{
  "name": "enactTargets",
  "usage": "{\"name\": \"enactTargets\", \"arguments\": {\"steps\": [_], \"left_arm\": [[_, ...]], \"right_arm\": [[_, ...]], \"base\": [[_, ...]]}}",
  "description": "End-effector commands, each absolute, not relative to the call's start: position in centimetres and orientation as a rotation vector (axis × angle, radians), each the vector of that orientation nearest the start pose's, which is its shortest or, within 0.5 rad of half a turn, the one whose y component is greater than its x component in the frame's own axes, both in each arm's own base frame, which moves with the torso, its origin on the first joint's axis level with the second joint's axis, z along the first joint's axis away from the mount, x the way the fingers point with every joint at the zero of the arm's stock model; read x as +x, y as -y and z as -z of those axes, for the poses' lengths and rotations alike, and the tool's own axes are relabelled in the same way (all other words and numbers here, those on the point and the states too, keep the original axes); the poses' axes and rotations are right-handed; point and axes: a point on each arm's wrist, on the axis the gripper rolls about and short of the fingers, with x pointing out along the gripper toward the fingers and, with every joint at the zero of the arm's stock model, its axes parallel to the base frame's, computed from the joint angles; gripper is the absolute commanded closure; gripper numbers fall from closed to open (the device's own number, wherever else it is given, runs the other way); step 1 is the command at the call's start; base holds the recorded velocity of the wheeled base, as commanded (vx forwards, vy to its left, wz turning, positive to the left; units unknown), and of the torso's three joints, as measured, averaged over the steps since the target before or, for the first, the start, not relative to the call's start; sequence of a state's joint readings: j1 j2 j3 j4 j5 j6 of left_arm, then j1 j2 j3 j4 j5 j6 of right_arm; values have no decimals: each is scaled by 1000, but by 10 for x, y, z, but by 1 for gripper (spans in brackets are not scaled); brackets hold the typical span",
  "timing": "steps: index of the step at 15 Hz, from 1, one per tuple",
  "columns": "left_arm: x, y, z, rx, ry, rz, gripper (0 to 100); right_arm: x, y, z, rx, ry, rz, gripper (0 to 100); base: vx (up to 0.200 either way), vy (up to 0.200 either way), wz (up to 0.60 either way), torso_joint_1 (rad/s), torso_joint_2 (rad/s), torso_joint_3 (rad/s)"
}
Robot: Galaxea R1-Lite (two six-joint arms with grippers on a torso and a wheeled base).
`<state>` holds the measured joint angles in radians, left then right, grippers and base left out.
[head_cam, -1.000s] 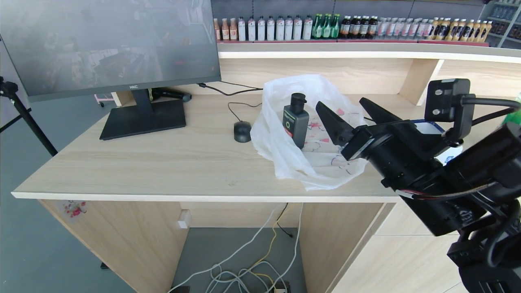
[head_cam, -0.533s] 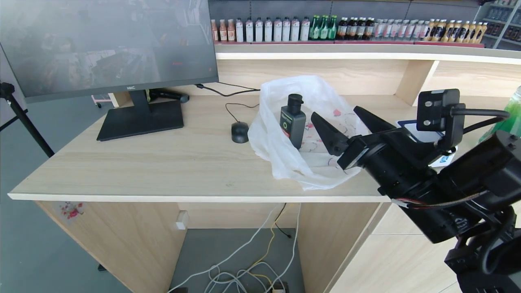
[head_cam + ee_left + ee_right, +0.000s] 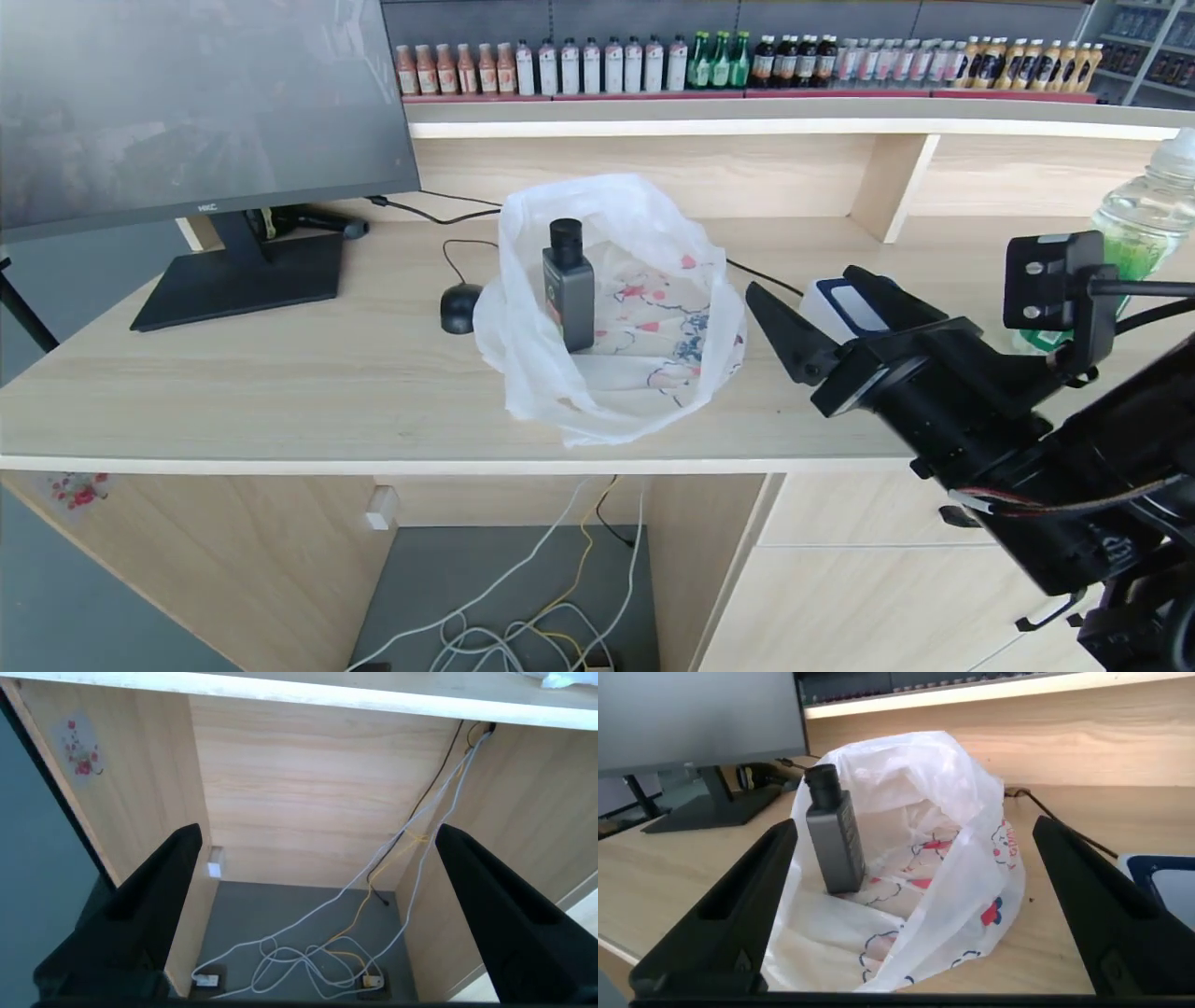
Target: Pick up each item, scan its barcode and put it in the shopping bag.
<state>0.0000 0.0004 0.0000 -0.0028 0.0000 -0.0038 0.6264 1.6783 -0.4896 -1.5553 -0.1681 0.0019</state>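
Hanging wide open with nothing in it, the right gripper (image 3: 799, 282) points at the shopping bag (image 3: 644, 373) on the desk (image 3: 280, 373), just ahead of its fingertips. The grey bottle (image 3: 831, 845) stands upright inside the bag, nearer one finger. A blue-and-white box (image 3: 854, 308) lies close by the other finger. The left gripper (image 3: 318, 831) sits in front of the desk, fingers spread too, with cables (image 3: 308, 952) on the floor beyond them.
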Motion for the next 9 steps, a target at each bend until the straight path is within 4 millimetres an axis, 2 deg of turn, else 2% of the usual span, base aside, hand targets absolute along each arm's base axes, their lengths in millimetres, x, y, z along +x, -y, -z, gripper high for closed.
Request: {"name": "enactTargets", "arguments": {"steps": [1, 9], "left_arm": [[-23, 0, -76, -5, 3, 0, 0], [-23, 0, -76, -6, 3, 0, 0]], "right_arm": [[208, -143, -201, 143, 340, -445, 0], [201, -135, -199, 131, 331, -432, 0]], "base": [[0, -200, 0, 2, 2, 2], [0, -200, 0, 4, 4, 2]]}}
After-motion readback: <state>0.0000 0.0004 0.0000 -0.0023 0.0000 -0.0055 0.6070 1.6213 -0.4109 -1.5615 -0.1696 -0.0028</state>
